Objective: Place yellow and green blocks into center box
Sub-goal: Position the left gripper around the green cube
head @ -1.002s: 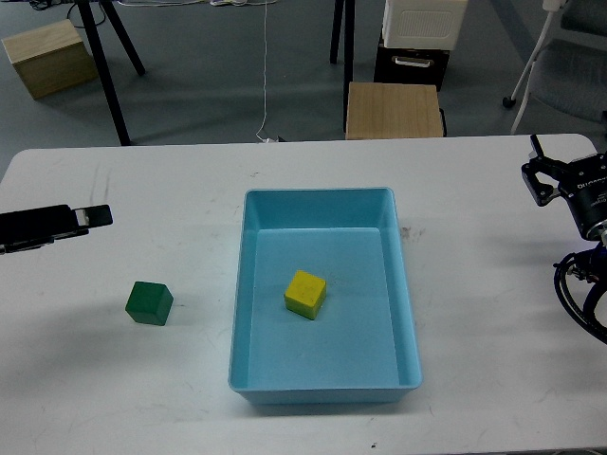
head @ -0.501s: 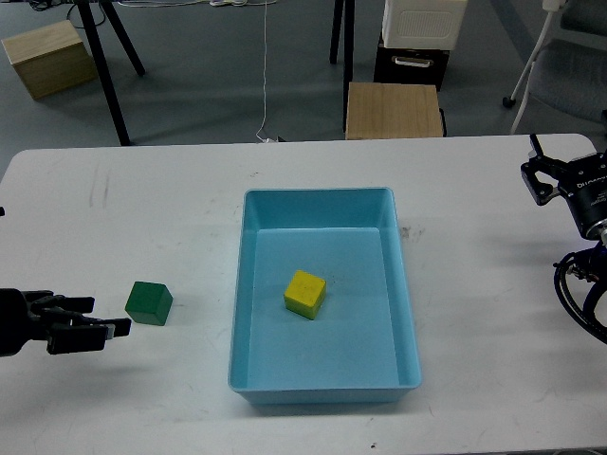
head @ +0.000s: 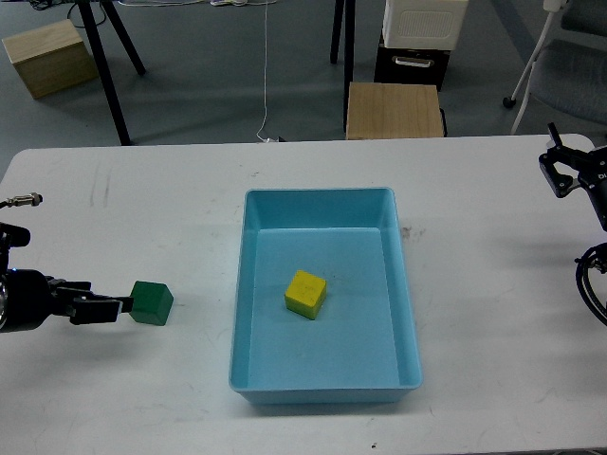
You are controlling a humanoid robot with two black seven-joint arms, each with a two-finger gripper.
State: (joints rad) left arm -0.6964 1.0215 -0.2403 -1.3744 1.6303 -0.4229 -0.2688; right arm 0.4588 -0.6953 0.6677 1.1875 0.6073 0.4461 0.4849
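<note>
Left pincer (head: 121, 307) sits low near the left edge of the white desk (head: 493, 313), its dark fingers pointing rightward, tips right at the left face of the small green cube (head: 151, 302). Whether they touch the cube or stop just short of it cannot be told from this angle, nor how wide the fingers stand; nothing is lifted in them. The cube lies directly to the right of the pincer, in line with its reach, but the coming move looks like a slight draw back, not yet a close. This arm is by far the nearer one.

Further right, in the middle of the desk, stands the light blue rectangular plastic box (head: 324, 381), its long axis running from the near edge to the far edge. Inside it, roughly at the centre of the floor, rests the yellow cube (head: 305, 293), turned slightly askew. So one half of the job looks done.

By the right edge, toward the far right corner, the right pincer (head: 567, 172) hangs well apart from everything, its fingers too dark to judge.
</note>
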